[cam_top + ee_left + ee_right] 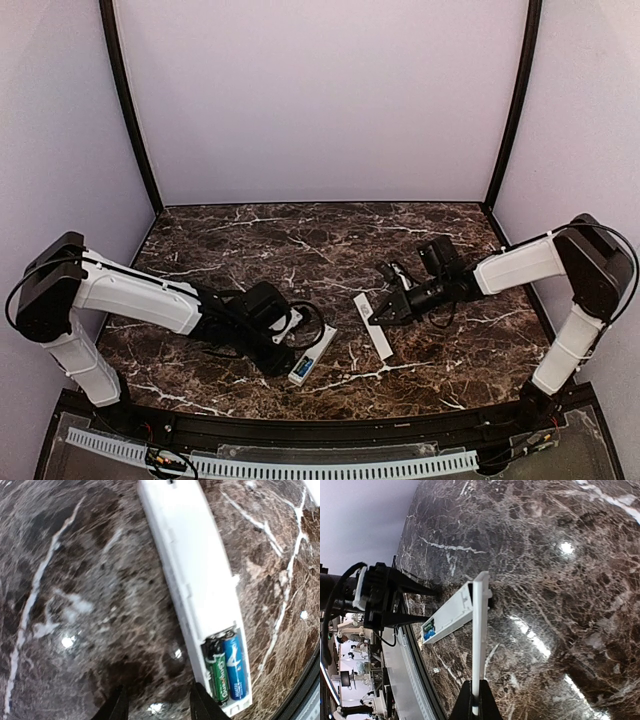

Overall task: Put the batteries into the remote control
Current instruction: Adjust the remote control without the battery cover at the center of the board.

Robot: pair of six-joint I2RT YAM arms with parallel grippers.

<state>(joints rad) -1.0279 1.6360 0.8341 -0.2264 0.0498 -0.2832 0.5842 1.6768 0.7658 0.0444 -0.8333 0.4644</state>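
Presently, my left claw (157, 711) hangs low over the dark brown, white-veined marble tabletop (75, 580); its jaws stand apart, with only bare stone between the two dark fingertips (119, 707); it grips nothing. Just beside the right-hand fingertip lies the slim white rectangular plastic remote control (192, 565), flat on the marble, battery side up, slanting away from the claw; whether the fingertip touches the casing I cannot tell. The compartment at the near end of the remote control is uncovered; two cylindrical cells sit in it side by side, lengthwise; the green battery (218, 675) is nearer my fingertip, and the blue battery (234, 665) lies against it on the outer side. From above, the remote control rests near the front edge of the table, about midway between my two arms, with its open end toward the bases.

My right claw (472, 702) is pressed together on the flat white plastic strip (480, 625), pinching one end; the strip shows its broad face from above and reaches out ahead of the fingers. From above, the strip sits just right of the remote control, apart from it and slanted the opposite way; whether its far end rests on the marble I cannot tell.
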